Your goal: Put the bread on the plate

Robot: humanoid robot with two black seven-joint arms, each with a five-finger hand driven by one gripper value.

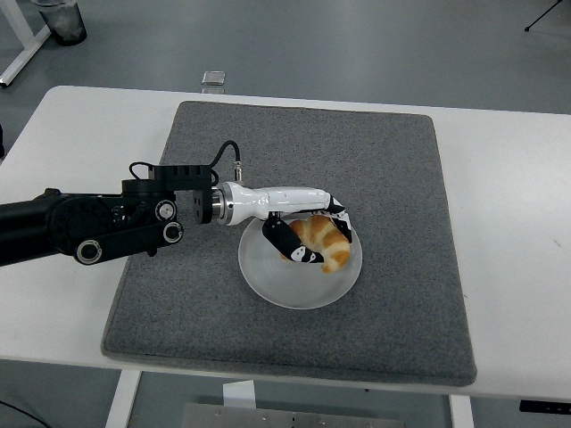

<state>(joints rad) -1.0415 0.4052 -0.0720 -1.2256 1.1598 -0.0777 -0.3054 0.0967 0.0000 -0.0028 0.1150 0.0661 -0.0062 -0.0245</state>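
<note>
A golden croissant-shaped bread (325,243) is down over the white round plate (277,283), which sits in the middle of the grey mat (196,294). My left hand (312,237) reaches in from the left on its black arm, white and black fingers curled around the bread. The bread lies low in the plate's right half; whether it touches the plate I cannot tell. The right arm is out of view.
The grey mat covers most of the white table (517,232). A small grey object (213,78) lies past the table's far edge. A dark cup (61,20) stands at the top left, off the table.
</note>
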